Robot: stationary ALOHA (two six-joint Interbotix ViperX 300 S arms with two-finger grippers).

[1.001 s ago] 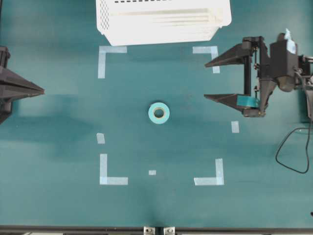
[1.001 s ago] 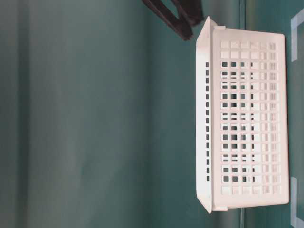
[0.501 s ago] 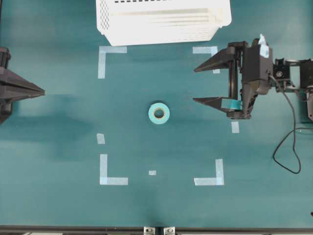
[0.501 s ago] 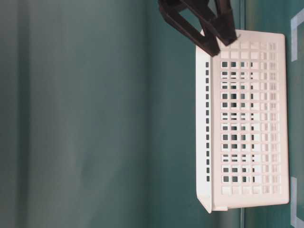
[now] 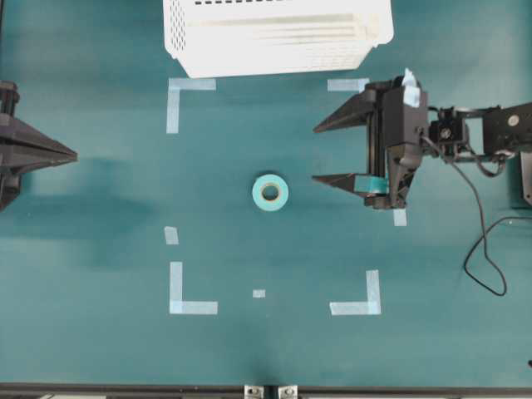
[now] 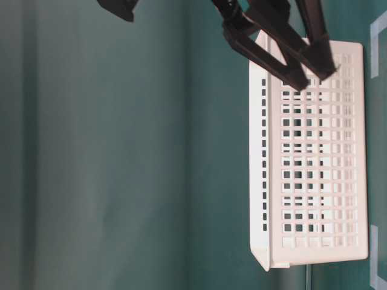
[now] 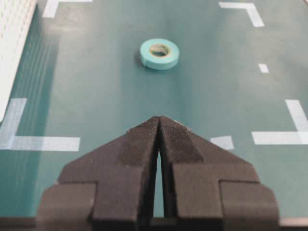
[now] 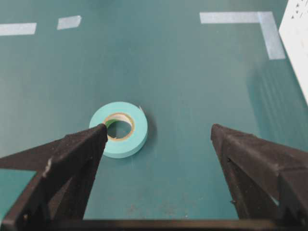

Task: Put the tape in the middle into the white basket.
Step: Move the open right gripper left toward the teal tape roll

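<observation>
The left gripper [image 5: 73, 155] is seen at the far left of the overhead view, well apart from the tape [image 5: 270, 192], with its jaws pressed together to a thin slit in its own wrist view; nothing is held in it. The tape is found flat on the green table [image 5: 100, 349], inside the frame of pale corner marks [image 5: 192, 307], with its tan core facing up. The white basket [image 5: 274, 37] is set beyond the tape, at the far edge of the table, and nothing is seen inside it from the views given. To the right of the tape, the right gripper [image 5: 314, 155] is held with its jaws spread wide and empty, its tips near the tape but not touching it.

In the right wrist view the tape [image 8: 119, 129] is seen off-centre, close to the left-hand finger [image 8: 72, 159] rather than midway between the two. A likely fault is judged to lie there: if the approach is carried on along this line, the roll may be struck by that finger and pushed away instead of being enclosed. A shallow descent could also let the light roll be pinched at its rim and tipped or dropped before the basket is reached.
</observation>
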